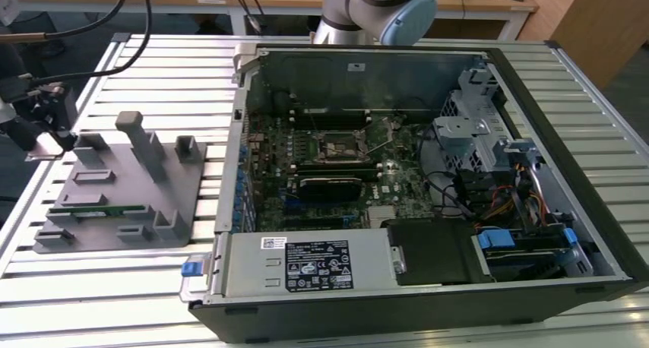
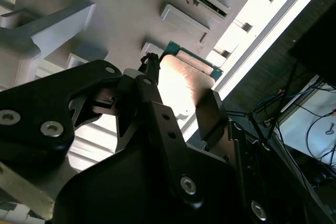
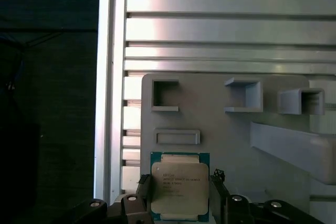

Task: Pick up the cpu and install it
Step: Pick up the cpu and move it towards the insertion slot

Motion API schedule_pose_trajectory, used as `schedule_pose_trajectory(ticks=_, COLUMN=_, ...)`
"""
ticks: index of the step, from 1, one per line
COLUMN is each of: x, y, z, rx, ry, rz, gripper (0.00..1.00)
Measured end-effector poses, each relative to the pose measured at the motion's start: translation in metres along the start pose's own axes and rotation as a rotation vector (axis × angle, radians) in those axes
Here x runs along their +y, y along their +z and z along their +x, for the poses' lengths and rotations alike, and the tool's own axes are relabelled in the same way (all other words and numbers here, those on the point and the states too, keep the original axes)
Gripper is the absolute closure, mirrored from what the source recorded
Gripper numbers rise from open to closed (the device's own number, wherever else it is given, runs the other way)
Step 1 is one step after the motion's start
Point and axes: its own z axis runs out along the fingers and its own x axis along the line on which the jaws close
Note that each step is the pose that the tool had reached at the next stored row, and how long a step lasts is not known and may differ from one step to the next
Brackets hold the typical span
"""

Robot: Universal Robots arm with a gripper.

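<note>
Fixture plate point(image 1: 185, 187) lies on slatted table point(image 1: 102, 295), at exterior view's left. PC case point(image 1: 355, 321) stands on same table just beside plate, on exterior view's right, w/ motherboard point(image 1: 406, 182) inside it. Memory stick point(image 1: 96, 209) lies on plate, near its camera-side edge. Cpu point(image 3: 179, 192) is above plate at a corner, next to table's edge. Gripper point(image 3: 181, 182) holds it, at plate's far corner on exterior view's left.

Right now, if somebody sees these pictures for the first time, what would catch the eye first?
The big open computer case, its motherboard exposed, takes the middle and right of the exterior view. In the first wrist view the silver-topped cpu sits right at the gripper, with the gray fixture tray behind it.
</note>
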Motion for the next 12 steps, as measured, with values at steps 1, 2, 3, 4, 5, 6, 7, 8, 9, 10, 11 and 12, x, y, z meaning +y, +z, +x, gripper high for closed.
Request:
schedule_pose_trajectory(ticks=1, x=0.0001, y=-0.0019, z=0.0000, rx=-0.0001, ry=0.000, rz=-0.0001, gripper=0.47)
schedule_pose_trajectory(ticks=2, x=0.0001, y=-0.0040, z=0.0001, rx=0.0000, ry=0.000, rz=-0.0002, gripper=0.47)
schedule_pose_trajectory(ticks=3, x=0.0002, y=-0.0058, z=0.0001, rx=0.0000, ry=0.000, rz=-0.0003, gripper=0.47)
schedule_pose_trajectory(ticks=4, x=0.0003, y=-0.0075, z=0.0002, rx=0.0000, ry=0.000, rz=-0.0004, gripper=0.47)
schedule_pose_trajectory(ticks=5, x=0.0003, y=-0.0093, z=0.0002, rx=0.0000, ry=0.000, rz=-0.0005, gripper=0.47)
schedule_pose_trajectory(ticks=6, x=0.0004, y=-0.0112, z=0.0002, rx=0.0000, ry=0.000, rz=-0.0006, gripper=0.47)
schedule_pose_trajectory(ticks=7, x=0.0005, y=-0.0132, z=0.0003, rx=0.0000, ry=0.000, rz=-0.0007, gripper=0.47)
schedule_pose_trajectory(ticks=8, x=0.0005, y=-0.0151, z=0.0003, rx=0.0000, ry=0.000, rz=-0.0007, gripper=0.47)
schedule_pose_trajectory(ticks=9, x=0.0006, y=-0.0172, z=0.0004, rx=0.0000, ry=0.000, rz=-0.0007, gripper=0.47)
schedule_pose_trajectory(ticks=10, x=0.0007, y=-0.0193, z=0.0004, rx=0.0001, ry=0.000, rz=-0.0007, gripper=0.47)
schedule_pose_trajectory(ticks=11, x=0.0008, y=-0.0212, z=0.0004, rx=0.0000, ry=0.000, rz=-0.0008, gripper=0.47)
schedule_pose_trajectory(ticks=12, x=0.0008, y=-0.0232, z=0.0005, rx=0.0000, ry=0.000, rz=-0.0009, gripper=0.47)
